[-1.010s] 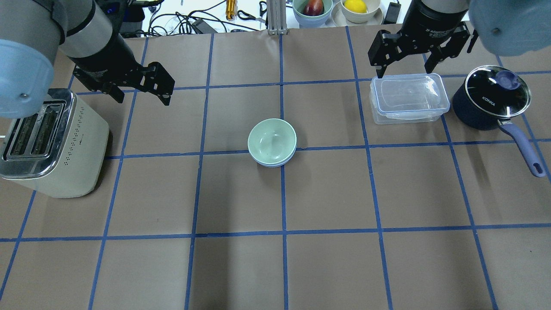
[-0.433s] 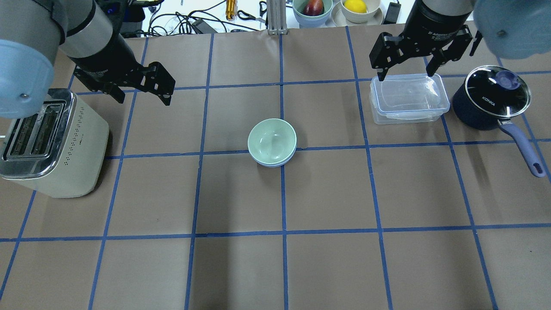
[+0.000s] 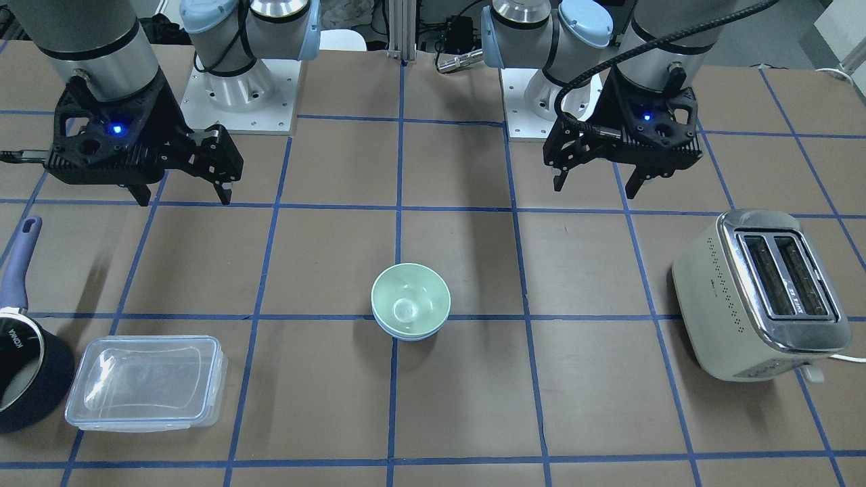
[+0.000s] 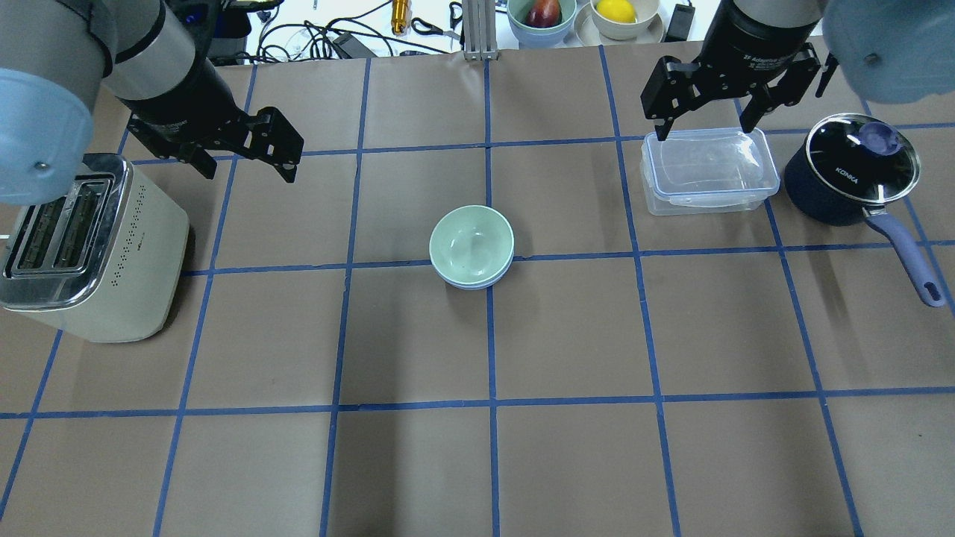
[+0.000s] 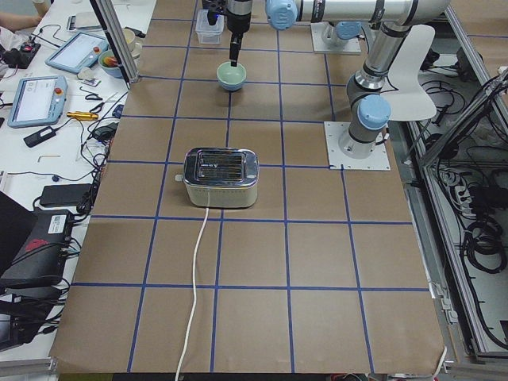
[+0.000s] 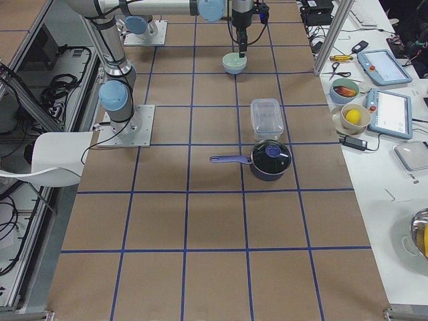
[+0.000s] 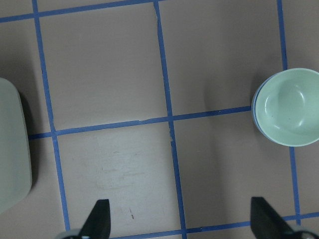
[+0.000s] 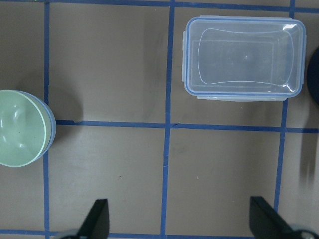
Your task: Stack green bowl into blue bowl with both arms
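The green bowl (image 4: 471,244) sits nested inside the blue bowl (image 4: 473,284) at the table's middle; only a thin blue rim shows beneath it. The stack also shows in the front view (image 3: 410,299), the left wrist view (image 7: 289,106) and the right wrist view (image 8: 21,127). My left gripper (image 4: 242,158) is open and empty, raised above the table to the stack's left, near the toaster. My right gripper (image 4: 703,123) is open and empty, raised above the far edge of the clear container, well right of the stack.
A cream toaster (image 4: 93,246) stands at the left edge. A clear lidded container (image 4: 707,170) and a dark saucepan with glass lid (image 4: 850,179) stand at the right. Bowls of fruit (image 4: 542,16) and cables lie beyond the far edge.
My right gripper has barely moved. The left gripper and the stacked bowls have not moved.
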Controlling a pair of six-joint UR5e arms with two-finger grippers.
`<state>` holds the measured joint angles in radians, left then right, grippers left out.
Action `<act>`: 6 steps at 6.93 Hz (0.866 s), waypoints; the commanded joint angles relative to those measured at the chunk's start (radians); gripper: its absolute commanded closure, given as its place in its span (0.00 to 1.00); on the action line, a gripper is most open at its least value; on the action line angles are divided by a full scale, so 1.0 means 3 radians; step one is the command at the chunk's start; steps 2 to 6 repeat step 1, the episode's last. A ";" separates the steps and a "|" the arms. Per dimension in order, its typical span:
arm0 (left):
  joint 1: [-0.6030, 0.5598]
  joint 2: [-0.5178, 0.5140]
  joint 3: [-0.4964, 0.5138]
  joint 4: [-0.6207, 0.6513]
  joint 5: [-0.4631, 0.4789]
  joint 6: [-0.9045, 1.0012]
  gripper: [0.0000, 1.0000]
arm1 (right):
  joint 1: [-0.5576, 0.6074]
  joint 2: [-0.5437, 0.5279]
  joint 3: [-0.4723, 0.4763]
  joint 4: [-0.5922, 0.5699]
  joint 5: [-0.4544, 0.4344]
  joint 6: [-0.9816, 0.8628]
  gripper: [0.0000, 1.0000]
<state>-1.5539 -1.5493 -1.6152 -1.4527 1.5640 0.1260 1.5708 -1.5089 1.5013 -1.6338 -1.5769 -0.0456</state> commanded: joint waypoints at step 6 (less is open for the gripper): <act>0.0000 0.0000 -0.0005 0.0000 -0.0003 -0.0001 0.00 | 0.0000 -0.0002 0.0002 0.0000 0.0000 0.0004 0.00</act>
